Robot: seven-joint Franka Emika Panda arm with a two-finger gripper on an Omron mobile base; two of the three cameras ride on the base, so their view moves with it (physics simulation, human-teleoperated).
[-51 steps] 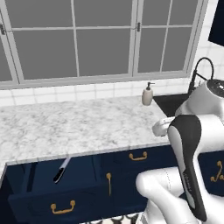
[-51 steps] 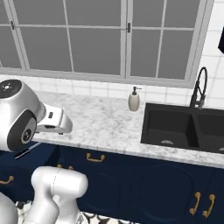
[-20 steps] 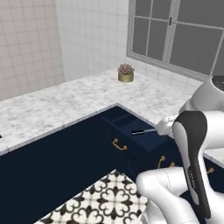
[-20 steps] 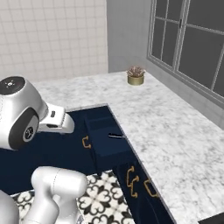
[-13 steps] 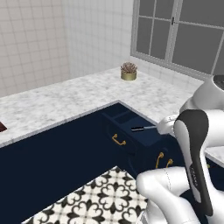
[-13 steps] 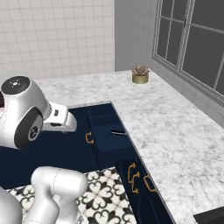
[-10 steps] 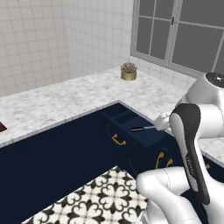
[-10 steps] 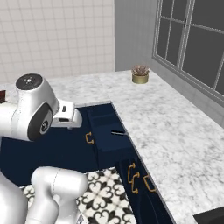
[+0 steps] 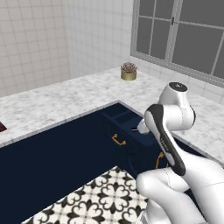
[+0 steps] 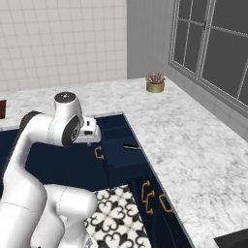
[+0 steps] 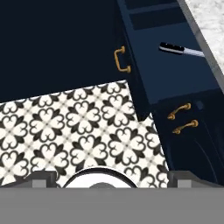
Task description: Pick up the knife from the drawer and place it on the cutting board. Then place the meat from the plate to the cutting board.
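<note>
Inside the open navy drawer (image 11: pixel 175 74) lies the knife (image 11: pixel 180 50), black handle toward the drawer front and its silver-grey blade running back toward the marble counter's (image 10: pixel 193 155) edge. From the right base view the knife (image 10: pixel 131 147) rests flat on the drawer (image 10: pixel 121 157) floor, close to the counter side. From the left base view the drawer (image 9: pixel 131 131) stands pulled out, the knife's handle end (image 9: pixel 134 129) just showing beside the arm. 1 brass bar handle (image 11: pixel 121 60) is fixed on the drawer front; 2 more brass handles (image 11: pixel 183 119) sit on the neighbouring fronts below it in the hand view.

Gripper: its fingertips sit low at the bottom edge of the hand view, well apart at the 2 corners, so the jaws stand wide open and hold nothing. It hangs above the patterned floor tile (image 11: pixel 78 131), well apart from the knife.

A small potted plant (image 10: pixel 155 82) stands on the counter near the window (image 10: pixel 213 43). A dark reddish-brown board edge (image 10: pixel 2 109) shows at the far left of the counter run.
</note>
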